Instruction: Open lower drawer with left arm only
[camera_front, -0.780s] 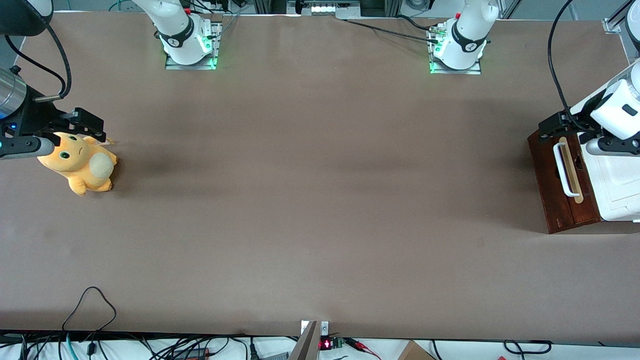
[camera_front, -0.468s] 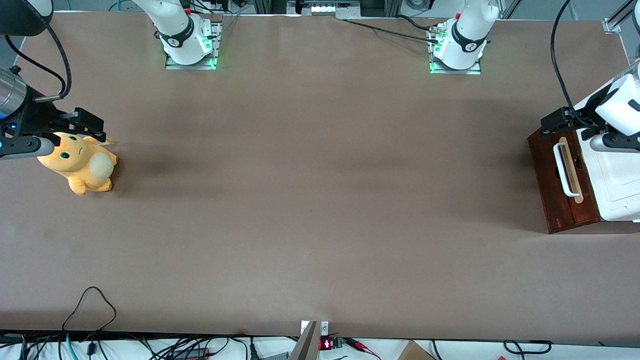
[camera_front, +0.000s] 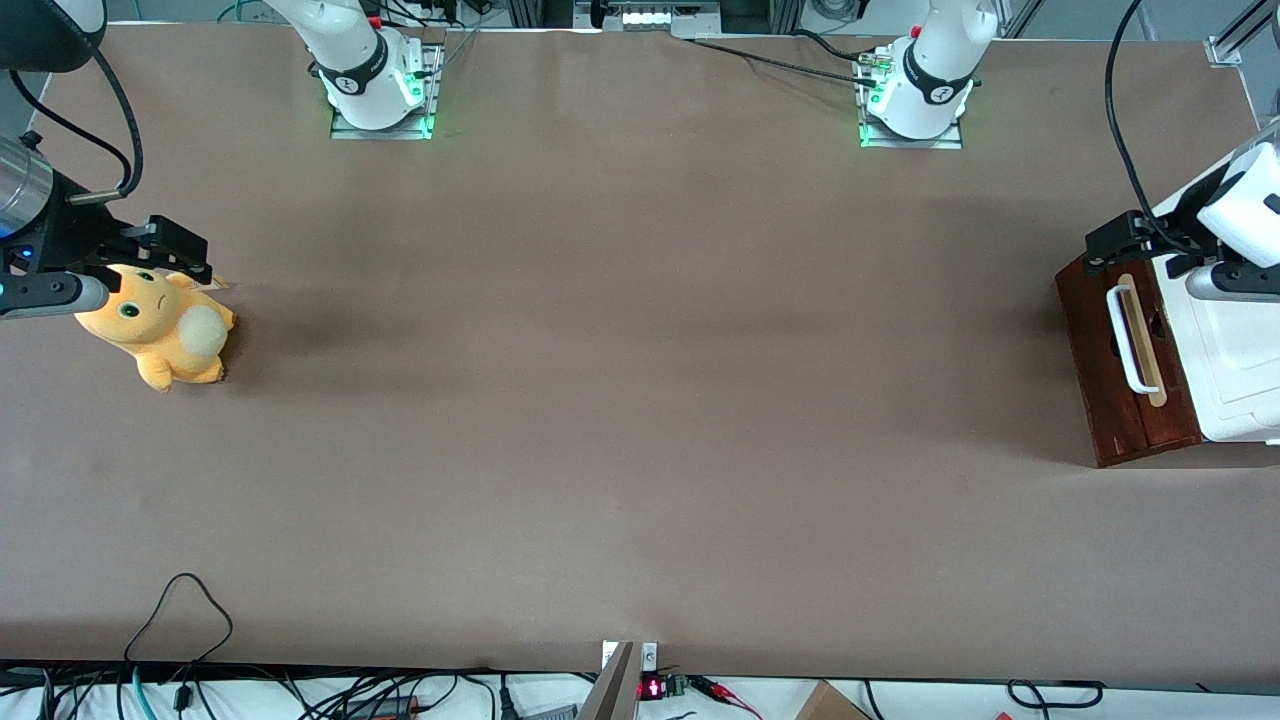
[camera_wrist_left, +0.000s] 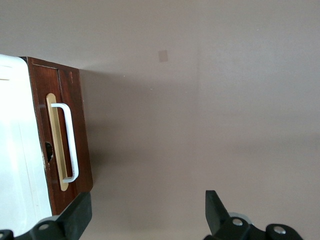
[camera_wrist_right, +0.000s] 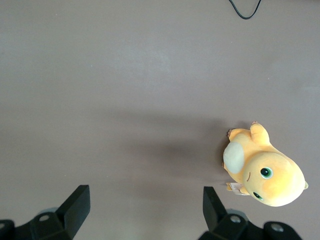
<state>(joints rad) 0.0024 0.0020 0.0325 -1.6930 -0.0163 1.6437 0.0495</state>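
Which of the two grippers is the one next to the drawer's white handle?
The left arm's gripper, jaws open, by the lower drawer, not touching its handle; the silver-wristed one hangs over the orange plush toy.

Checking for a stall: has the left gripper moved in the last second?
Yes. The open gripper has risen slightly, off the white loop handle of the lower drawer.
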